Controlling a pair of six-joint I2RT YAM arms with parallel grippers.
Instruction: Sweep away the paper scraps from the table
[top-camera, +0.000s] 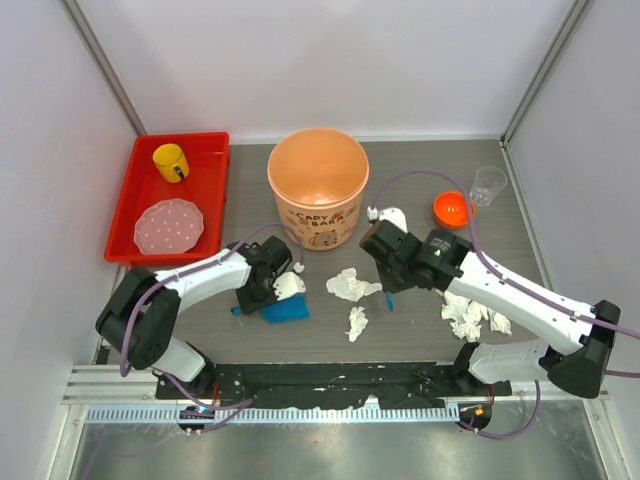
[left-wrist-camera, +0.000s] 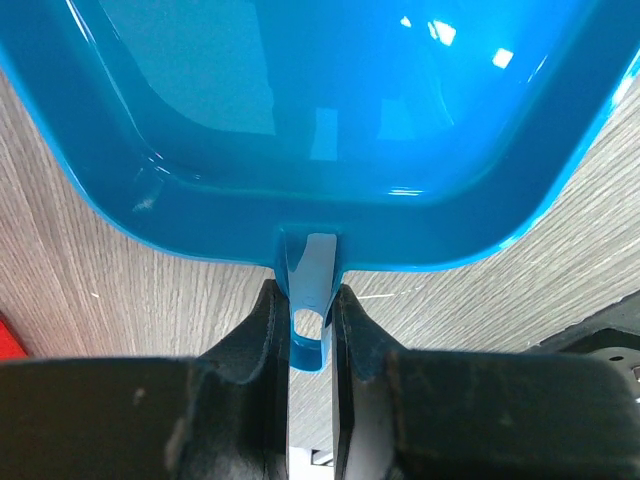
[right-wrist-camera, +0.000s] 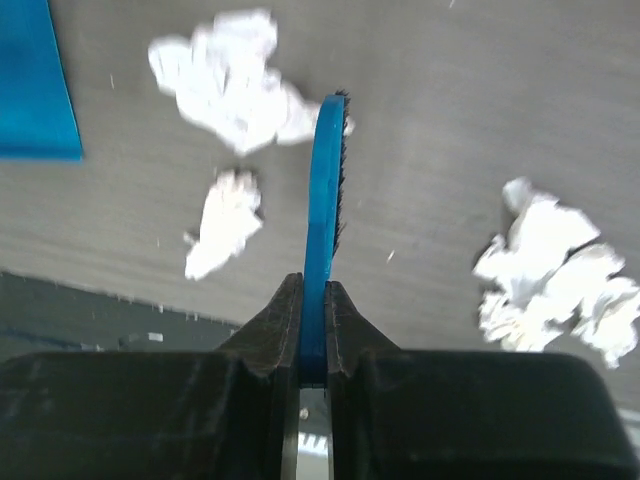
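Note:
Several white paper scraps lie on the grey-brown table (top-camera: 420, 330): one wad (top-camera: 350, 285) in the middle, a smaller one (top-camera: 357, 322) below it, and a cluster (top-camera: 470, 315) under my right arm. The right wrist view shows these wads (right-wrist-camera: 235, 85) (right-wrist-camera: 222, 220) and the cluster (right-wrist-camera: 555, 270). My left gripper (left-wrist-camera: 305, 295) is shut on the handle (left-wrist-camera: 308, 320) of a blue dustpan (left-wrist-camera: 330, 120), which rests on the table (top-camera: 287, 310). My right gripper (right-wrist-camera: 313, 285) is shut on a blue brush (right-wrist-camera: 325, 200), held just right of the middle wad.
An orange bucket (top-camera: 318, 185) stands at the back centre. A red tray (top-camera: 205, 190) at the back left holds a yellow cup (top-camera: 170, 162) and a pink plate (top-camera: 168, 225). A small orange bowl (top-camera: 452, 208) and a clear cup (top-camera: 488, 184) stand back right.

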